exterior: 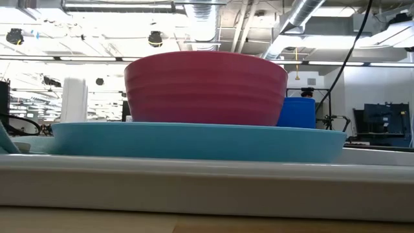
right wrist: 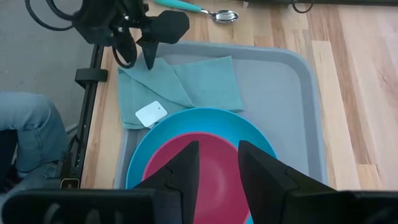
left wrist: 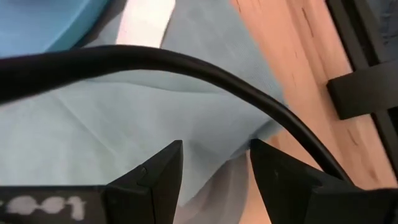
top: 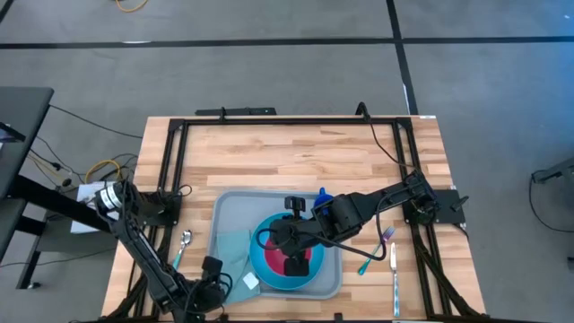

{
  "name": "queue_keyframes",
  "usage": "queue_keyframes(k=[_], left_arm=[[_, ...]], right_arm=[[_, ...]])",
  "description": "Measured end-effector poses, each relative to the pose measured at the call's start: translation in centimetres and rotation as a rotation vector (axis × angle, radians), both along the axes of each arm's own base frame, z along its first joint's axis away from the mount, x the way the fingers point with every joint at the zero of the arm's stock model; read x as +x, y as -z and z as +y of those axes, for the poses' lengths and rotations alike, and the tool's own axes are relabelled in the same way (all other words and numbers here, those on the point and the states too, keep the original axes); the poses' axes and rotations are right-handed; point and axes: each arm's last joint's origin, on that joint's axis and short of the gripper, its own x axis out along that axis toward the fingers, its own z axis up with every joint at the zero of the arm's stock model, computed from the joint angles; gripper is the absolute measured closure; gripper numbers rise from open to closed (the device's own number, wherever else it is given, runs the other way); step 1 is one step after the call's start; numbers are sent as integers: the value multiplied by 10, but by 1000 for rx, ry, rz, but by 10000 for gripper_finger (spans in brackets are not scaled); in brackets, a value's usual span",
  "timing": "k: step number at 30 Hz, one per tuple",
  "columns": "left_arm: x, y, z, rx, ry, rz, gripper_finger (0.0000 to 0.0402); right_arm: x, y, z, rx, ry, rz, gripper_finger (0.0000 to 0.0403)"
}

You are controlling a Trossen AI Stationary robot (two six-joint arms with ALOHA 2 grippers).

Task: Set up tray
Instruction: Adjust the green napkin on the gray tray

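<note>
The grey-blue tray lies on the wooden table. On it a round blue plate carries a red bowl. A light-teal folded napkin with a white tag lies on the tray's left part, its outer edge over the rim. My left gripper stands open over the napkin's outer edge, slanting down, one finger on either side of a fold there. My right gripper hangs open above the bowl, with nothing between its fingers. My left gripper stands close over the napkin's outer edge, but I cannot tell whether its fingertips touch the cloth. The napkin lies flat and slack beneath it.
A teal-handled spoon lies on the table left of the tray. A fork and a knife lie to its right. A blue cup stands at the tray's far edge. A person's jeans-clad leg shows beside the table.
</note>
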Motion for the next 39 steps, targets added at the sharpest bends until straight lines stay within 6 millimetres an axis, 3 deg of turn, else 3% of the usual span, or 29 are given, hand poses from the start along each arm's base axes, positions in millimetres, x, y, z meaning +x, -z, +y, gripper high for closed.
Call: queue_keyframes(k=[19,24,32,39], left_arm=[[2,0,4,31,18,21,230],[5,0,10,69,11,40,277],[10,0,16,117,59,51,390],[17,-3,21,150,44,53,396]], right_arm=[[0,0,0,0,0,-1,301],[0,0,0,0,0,-1,301],[0,0,0,0,0,0,301],[0,0,0,0,0,0,301]])
